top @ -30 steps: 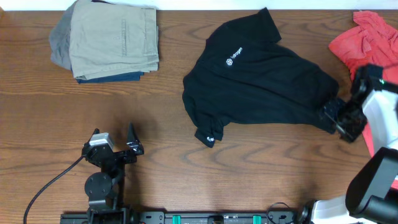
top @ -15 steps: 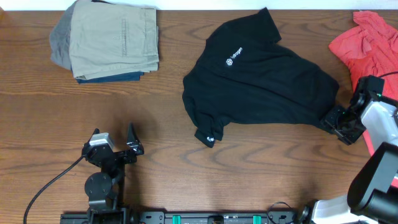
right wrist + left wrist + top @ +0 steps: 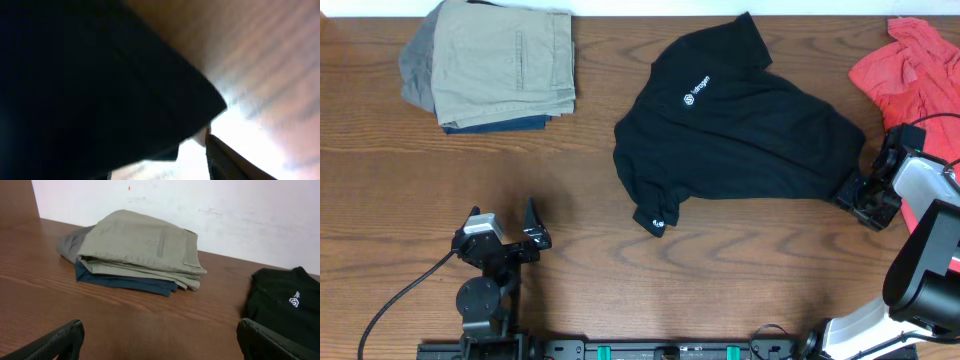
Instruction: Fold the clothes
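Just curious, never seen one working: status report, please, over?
Left gripper open, away from cloth. Right gripper at right edge of black shirt, grip unclear. Shirt rumpled, unfolded. Red shirt, folded pile aside.

Black shirt [image 3: 735, 130], white logo [image 3: 689, 98] up, lies rumpled and unfolded by the table's [image 3: 620, 260] far edge, right of centre.

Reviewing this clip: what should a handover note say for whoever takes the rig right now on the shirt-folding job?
Left gripper: open, empty, low near the table's front, away from the shirt.
Right gripper: at the black shirt's right edge, with dark fabric filling its wrist view. Whether it has closed on the cloth cannot be told.
Black shirt: mid-table, rumpled, logo up, unfolded.
Done: no fold yet.
Left: secure the edge, then make every fold.
Nearby: folded stack far left, coral-red shirt far right.
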`<act>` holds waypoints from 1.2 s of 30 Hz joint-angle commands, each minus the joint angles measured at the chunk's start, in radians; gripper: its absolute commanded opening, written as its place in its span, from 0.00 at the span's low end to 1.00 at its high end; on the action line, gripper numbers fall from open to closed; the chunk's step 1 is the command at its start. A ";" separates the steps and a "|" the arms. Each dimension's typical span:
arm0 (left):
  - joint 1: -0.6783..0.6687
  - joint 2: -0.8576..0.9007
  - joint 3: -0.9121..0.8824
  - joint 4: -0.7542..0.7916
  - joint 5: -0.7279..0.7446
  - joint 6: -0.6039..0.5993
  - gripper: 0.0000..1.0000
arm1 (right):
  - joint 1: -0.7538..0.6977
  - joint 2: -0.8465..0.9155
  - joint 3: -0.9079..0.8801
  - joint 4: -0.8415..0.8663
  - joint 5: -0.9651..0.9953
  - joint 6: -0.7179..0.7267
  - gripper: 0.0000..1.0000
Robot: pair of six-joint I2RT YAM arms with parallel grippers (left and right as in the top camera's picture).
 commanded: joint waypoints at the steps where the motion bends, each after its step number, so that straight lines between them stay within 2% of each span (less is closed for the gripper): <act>1: 0.004 0.000 -0.019 -0.035 -0.016 0.013 0.98 | -0.005 0.040 -0.009 0.045 0.033 -0.029 0.56; 7: 0.004 0.000 -0.019 -0.035 -0.016 0.013 0.98 | -0.005 0.040 -0.008 0.082 0.000 -0.029 0.55; 8: 0.004 0.000 -0.019 -0.035 -0.016 0.013 0.98 | -0.005 0.040 -0.008 0.084 -0.005 -0.029 0.49; 9: 0.004 0.000 -0.019 -0.035 -0.016 0.014 0.98 | -0.005 0.040 -0.009 0.087 -0.008 -0.029 0.39; 11: 0.004 0.000 -0.019 -0.035 -0.016 0.013 0.98 | -0.005 0.040 -0.009 0.090 -0.007 -0.029 0.13; 13: 0.004 0.000 -0.019 -0.035 -0.016 0.013 0.98 | -0.005 0.040 -0.008 0.093 -0.006 -0.028 0.01; 18: 0.004 0.000 -0.019 -0.035 -0.016 0.013 0.98 | -0.005 0.037 0.019 0.055 -0.006 0.011 0.01; 22: 0.004 0.000 -0.019 -0.035 -0.016 0.013 0.98 | -0.006 0.010 0.093 -0.061 -0.006 0.043 0.01; 31: 0.004 0.000 -0.019 -0.035 -0.016 0.014 0.98 | -0.006 -0.150 0.343 -0.410 -0.050 0.055 0.01; 36: 0.004 0.000 -0.019 -0.035 -0.016 0.013 0.98 | -0.006 -0.282 0.374 -0.476 -0.039 0.073 0.01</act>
